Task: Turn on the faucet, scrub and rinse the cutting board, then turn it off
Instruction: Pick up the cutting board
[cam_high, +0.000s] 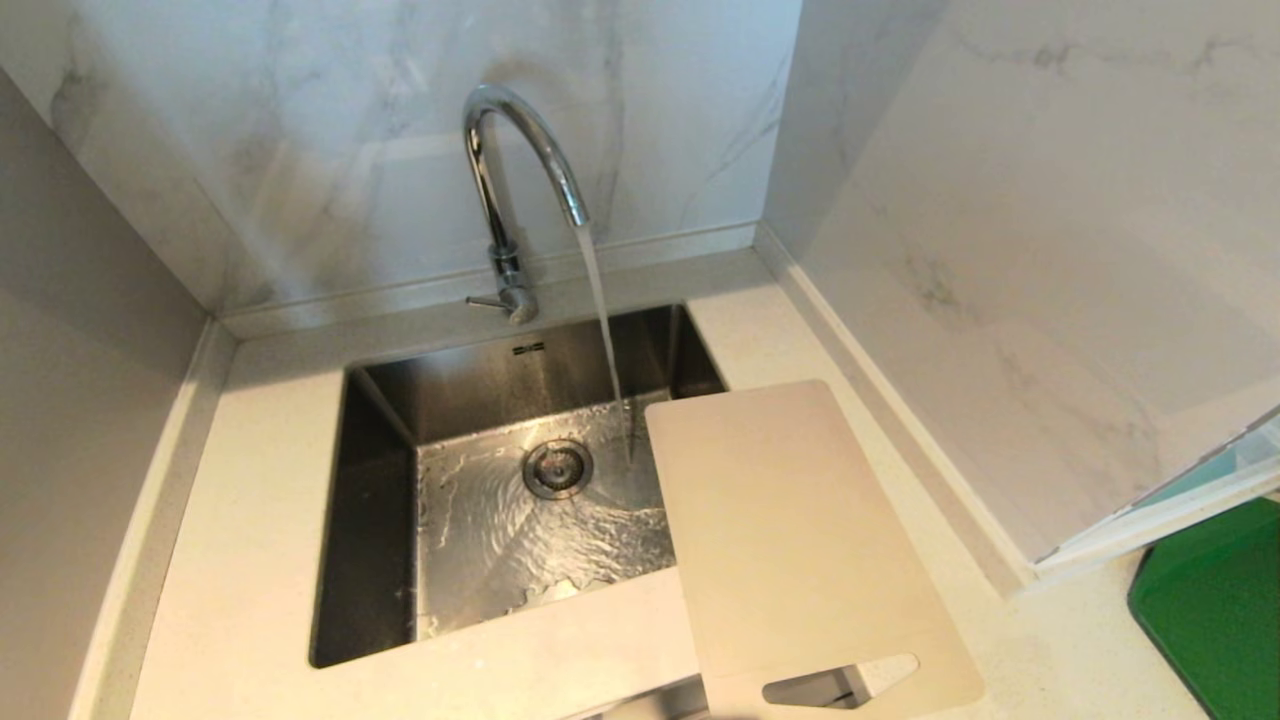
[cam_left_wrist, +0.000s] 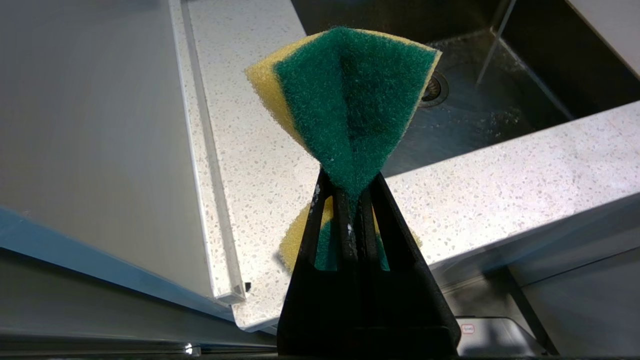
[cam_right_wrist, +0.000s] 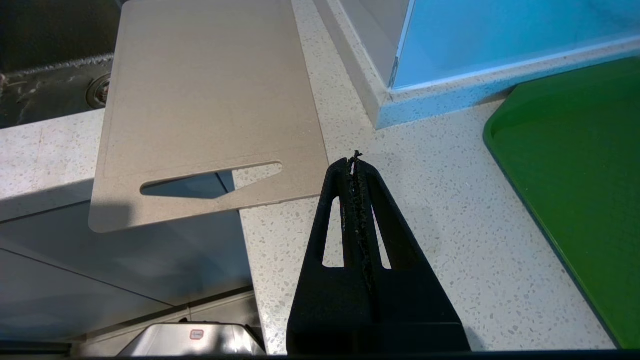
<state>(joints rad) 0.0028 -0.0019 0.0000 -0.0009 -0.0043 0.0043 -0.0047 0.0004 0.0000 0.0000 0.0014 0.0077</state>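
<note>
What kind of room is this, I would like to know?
Most likely a kitchen: a steel sink set in a speckled counter, a running faucet, and a cutting board beside the basin.

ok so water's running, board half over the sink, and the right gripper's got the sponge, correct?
Not quite: the left gripper holds the sponge, as the left wrist view shows. The right gripper is shut on nothing. Faucet is running and the board does overhang the sink.

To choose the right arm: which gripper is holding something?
The left gripper, shut on the green-and-yellow sponge; the right gripper is shut on nothing.
</note>
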